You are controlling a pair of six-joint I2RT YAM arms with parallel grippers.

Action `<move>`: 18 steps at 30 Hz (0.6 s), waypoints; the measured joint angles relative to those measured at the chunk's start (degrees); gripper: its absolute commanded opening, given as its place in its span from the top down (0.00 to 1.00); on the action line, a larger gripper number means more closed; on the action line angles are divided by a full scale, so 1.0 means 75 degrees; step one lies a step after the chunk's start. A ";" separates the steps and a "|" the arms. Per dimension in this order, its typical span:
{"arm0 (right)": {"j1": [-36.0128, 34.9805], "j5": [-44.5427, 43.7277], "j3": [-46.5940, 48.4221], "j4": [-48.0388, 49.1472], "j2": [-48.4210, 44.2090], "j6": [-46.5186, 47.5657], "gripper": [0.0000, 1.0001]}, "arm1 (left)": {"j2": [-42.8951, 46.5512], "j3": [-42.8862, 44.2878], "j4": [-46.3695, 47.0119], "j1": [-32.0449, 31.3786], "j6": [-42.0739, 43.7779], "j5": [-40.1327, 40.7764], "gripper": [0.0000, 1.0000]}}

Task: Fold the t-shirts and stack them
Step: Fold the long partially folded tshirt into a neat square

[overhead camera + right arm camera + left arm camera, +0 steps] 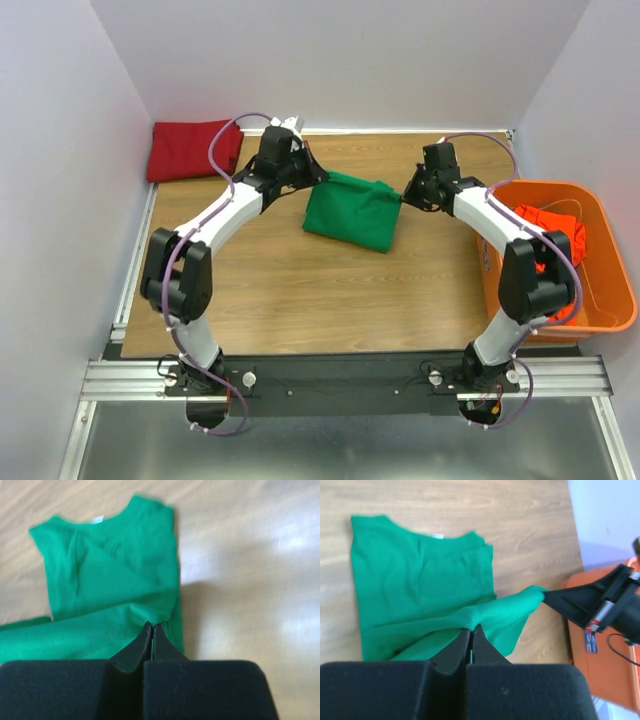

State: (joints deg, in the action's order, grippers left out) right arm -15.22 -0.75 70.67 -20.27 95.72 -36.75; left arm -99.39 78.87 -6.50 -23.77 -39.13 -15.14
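The green t-shirt (352, 210) lies partly folded in the middle of the table. My left gripper (318, 176) is shut on its far left edge, cloth pinched between the tips (471, 630). My right gripper (407, 195) is shut on its far right edge (152, 626). Both hold the edge lifted, stretched between them. The green t-shirt shows in the left wrist view (420, 585) and the right wrist view (105, 590). The dark red t-shirt (192, 150) lies folded at the far left corner. The orange-red t-shirt (545, 232) lies crumpled in the basket.
The orange plastic basket (600, 270) stands at the right table edge, beside my right arm. White walls close the table on the left, back and right. My right gripper's fingers (580, 602) show in the left wrist view.
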 measured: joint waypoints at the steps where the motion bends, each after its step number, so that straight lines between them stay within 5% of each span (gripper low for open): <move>1: 0.0067 -0.0009 0.0163 0.0061 0.0230 0.0029 0.99 | -0.0201 0.0213 0.0023 0.0009 -0.0012 0.0003 1.00; 9: 0.0452 0.0029 0.1376 0.0449 0.2005 0.0210 0.96 | -0.1947 0.1574 0.0219 0.0221 -0.0134 0.0003 1.00; 12: 0.0533 0.0184 0.1906 0.0586 0.2605 0.0323 0.82 | -0.2521 0.1865 0.0332 0.0396 -0.0160 0.0003 1.00; 13: 0.0551 0.0251 0.2092 0.0641 0.2833 0.0353 0.70 | -0.2652 0.1926 0.0344 0.0440 -0.0160 -0.0003 0.99; 14: 0.0562 0.0286 0.2194 0.0676 0.2958 0.0379 0.63 | -0.2838 0.2037 0.0370 0.0516 -0.0160 -0.0006 0.96; 18: 0.0627 0.0484 0.2836 0.0764 0.3637 0.0597 0.34 | -0.3177 0.2049 0.0656 0.0772 -0.0154 -0.0026 0.56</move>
State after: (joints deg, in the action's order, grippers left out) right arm -10.52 2.87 91.94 -14.55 123.00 -32.27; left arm -123.22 94.24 -1.58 -17.98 -40.29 -15.33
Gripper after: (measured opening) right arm 0.513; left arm 0.287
